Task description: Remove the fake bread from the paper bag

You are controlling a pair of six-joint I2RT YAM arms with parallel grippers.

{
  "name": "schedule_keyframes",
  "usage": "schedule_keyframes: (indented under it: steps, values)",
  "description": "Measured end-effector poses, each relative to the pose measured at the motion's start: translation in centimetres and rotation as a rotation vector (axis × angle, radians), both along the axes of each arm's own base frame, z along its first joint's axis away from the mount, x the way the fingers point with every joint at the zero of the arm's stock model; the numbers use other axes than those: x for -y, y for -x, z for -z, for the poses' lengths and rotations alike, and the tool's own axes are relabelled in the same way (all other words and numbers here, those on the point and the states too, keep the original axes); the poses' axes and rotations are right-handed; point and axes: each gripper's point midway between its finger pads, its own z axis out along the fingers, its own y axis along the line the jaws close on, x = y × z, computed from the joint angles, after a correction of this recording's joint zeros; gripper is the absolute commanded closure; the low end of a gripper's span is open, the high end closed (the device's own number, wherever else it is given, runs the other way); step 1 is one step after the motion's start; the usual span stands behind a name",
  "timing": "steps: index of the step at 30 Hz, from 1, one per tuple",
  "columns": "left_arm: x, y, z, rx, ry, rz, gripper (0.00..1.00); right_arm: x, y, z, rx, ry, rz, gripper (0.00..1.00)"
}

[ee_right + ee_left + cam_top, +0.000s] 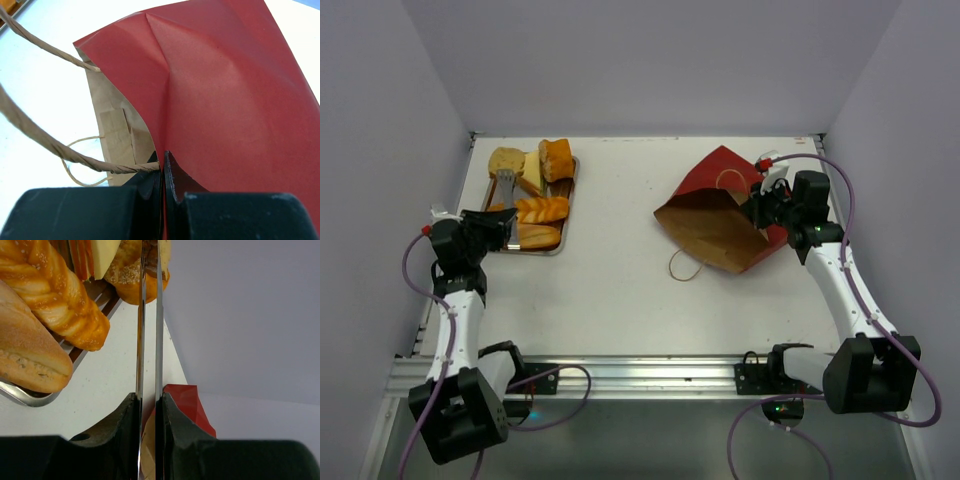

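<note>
We see the paper bag [720, 215] lying on its side on the table [620, 290], its open mouth showing the plain brown inside, with one string handle [682, 268] trailing on the table just before that mouth. The right gripper [163, 156] is pressed together on the bag's red wall at the mouth's rim. Well to the left of the bag, the fake bread [542, 210] lies in pieces on a steel tray [568, 205]. The left gripper [513, 214] hangs over that tray beside a sesame roll [506, 160], its jaws a narrow slit apart; they pinch a steel utensil
</note>
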Motion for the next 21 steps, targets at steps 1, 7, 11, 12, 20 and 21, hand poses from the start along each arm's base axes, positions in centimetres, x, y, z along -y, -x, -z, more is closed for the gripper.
schedule_keyframes:
  steps: [1, 7, 11, 12, 20, 21]
  values:
    - [0.0, -0.2, 0.5, -0.001, 0.014, 0.007, 1.00, 0.0, 0.0, 0.0, 0.000, 0.000, 0.000, 1.00]
    - [-0.3, -2.0, 2.7, -0.013, 0.053, 0.056, 1.00, 0.0, 0.0, 0.1, -0.002, 0.000, 0.000, 1.00]
    - [-0.3, -2.9, 3.3, -0.007, 0.049, 0.089, 1.00, 0.0, 0.0, 0.1, -0.001, 0.000, 0.000, 1.00]
    - [-0.3, -3.2, 3.5, -0.008, 0.045, 0.096, 1.00, 0.0, 0.0, 0.1, -0.001, 0.000, 0.000, 1.00]
    - [-0.7, -5.2, 5.0, -0.021, 0.033, 0.136, 1.00, 0.0, 0.0, 0.1, -0.002, 0.000, 0.000, 1.00]
    - [-0.6, -5.3, 5.3, -0.025, 0.035, 0.143, 1.00, 0.0, 0.0, 0.1, -0.002, 0.001, 0.000, 1.00]
